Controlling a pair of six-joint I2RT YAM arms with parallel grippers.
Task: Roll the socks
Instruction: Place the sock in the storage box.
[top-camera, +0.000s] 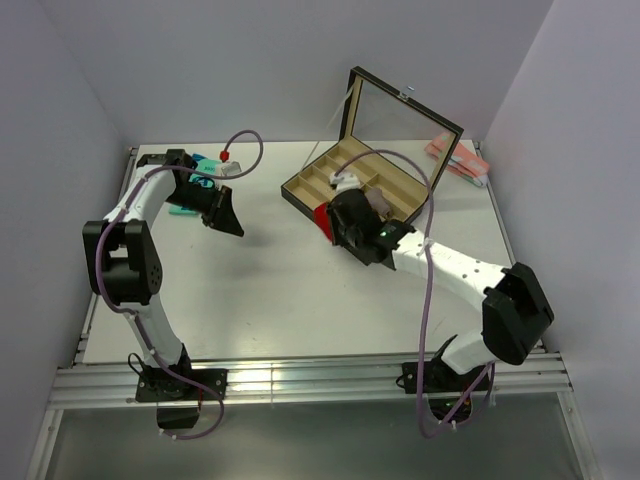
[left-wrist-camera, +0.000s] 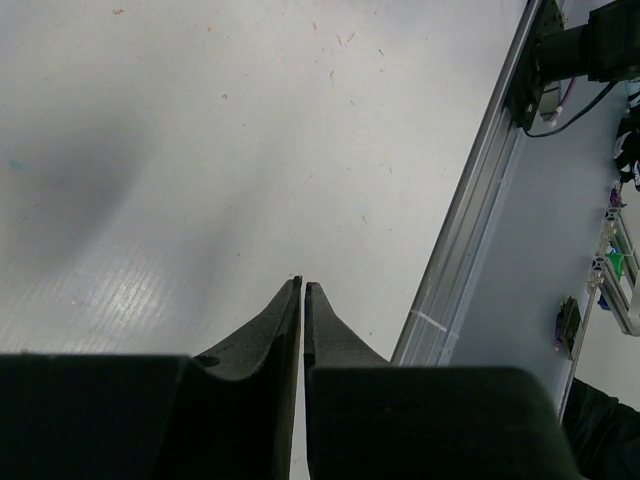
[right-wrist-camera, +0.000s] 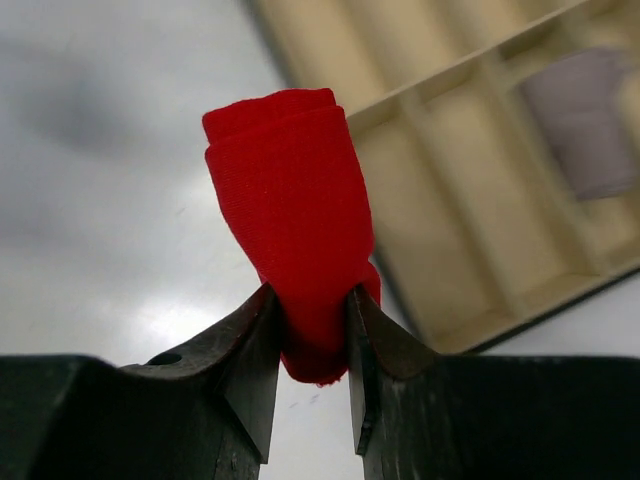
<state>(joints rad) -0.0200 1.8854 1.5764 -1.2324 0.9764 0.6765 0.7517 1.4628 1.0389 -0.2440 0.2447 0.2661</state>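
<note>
Your right gripper (right-wrist-camera: 310, 300) pinched a rolled bright red fabric sock (right-wrist-camera: 288, 180) by the near wall of the dark, tan-lined divided box (top-camera: 300, 196).
Nearest you, the left gripper (left-wrist-camera: 302, 287) hung over the white table (top-camera: 280, 290), black fingers pressed together on nothing. Farther out, the sock was a tight, plain red roll, layered end pointing away from the fingers, with no lettering showing. A teal fabric sock (top-camera: 204, 164) lay farthest, behind your left arm.

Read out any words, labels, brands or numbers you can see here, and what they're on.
No legible text in any view.
The red sock in the right gripper shows plain fabric only.
The white tag on the open box and the pink bundle at the far right are too small to read.
</note>
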